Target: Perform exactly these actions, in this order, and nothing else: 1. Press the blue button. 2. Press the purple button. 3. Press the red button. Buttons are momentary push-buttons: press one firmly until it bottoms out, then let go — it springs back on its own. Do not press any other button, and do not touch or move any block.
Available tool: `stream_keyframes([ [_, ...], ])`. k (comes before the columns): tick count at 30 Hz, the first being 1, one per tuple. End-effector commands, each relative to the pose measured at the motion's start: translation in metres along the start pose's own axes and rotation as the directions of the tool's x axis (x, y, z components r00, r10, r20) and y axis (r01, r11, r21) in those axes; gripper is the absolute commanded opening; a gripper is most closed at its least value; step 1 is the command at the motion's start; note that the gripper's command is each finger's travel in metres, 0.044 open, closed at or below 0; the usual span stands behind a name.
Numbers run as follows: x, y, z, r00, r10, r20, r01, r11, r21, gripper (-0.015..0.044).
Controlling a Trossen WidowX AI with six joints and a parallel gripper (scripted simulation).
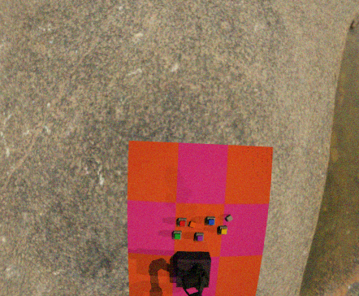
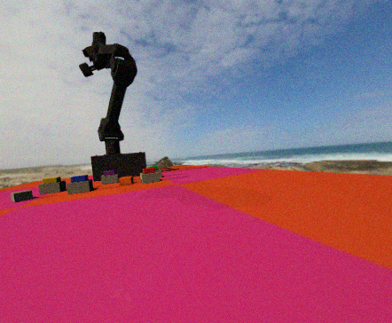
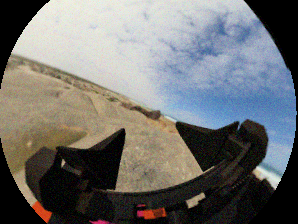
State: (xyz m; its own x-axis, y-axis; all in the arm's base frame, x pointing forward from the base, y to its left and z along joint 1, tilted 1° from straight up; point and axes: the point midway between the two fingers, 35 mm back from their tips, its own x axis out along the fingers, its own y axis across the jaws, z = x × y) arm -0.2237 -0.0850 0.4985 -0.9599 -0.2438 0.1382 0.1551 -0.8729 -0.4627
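Overhead, the buttons sit in two short rows on the checkered orange-and-magenta surface [image 1: 153, 171], each a small grey housing with a coloured cap facing straight up. None shows a clear long axis from above; from the exterior view the housings look like low, squat blocks lying flat. The blue button [image 1: 210, 221] is in the far row, at about 3 o'clock from the red button [image 1: 181, 222], with a small orange block [image 1: 192, 224] lying between them. The purple button [image 1: 199, 237] sits in the near row at roughly 7 o'clock from the blue one. The green button [image 1: 177, 235] is just at 6 o'clock of the red, and the yellow button [image 1: 222, 230] at 4 o'clock of the blue. A grey block [image 1: 228, 218] lies apart at the right end, at about 1 o'clock from the yellow button.

The arm's base [image 1: 192, 264] stands at 6 o'clock of the cluster. In the exterior view the arm [image 2: 115, 95] rises upright and folds over at the top, the claw [image 2: 87, 69] held high — well apart from every button. The wrist view shows the claw's fingers spread wide with only ground and sky between them — holding nothing.
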Motion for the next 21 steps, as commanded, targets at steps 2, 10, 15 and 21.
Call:
stream_keyframes([
  [2,0.003,0.011,0.000,0.999,0.041,0.000,-0.041,0.999,0.002,0.0400],
  [10,-0.003,0.147,0.002,0.872,0.490,-0.006,-0.490,0.872,-0.021,0.0400],
  [15,-0.038,0.225,0.003,0.707,0.707,-0.022,-0.707,0.704,-0.069,0.0400],
  [21,-0.106,0.300,-0.001,0.464,0.884,-0.067,-0.880,0.451,-0.149,0.0400],
])
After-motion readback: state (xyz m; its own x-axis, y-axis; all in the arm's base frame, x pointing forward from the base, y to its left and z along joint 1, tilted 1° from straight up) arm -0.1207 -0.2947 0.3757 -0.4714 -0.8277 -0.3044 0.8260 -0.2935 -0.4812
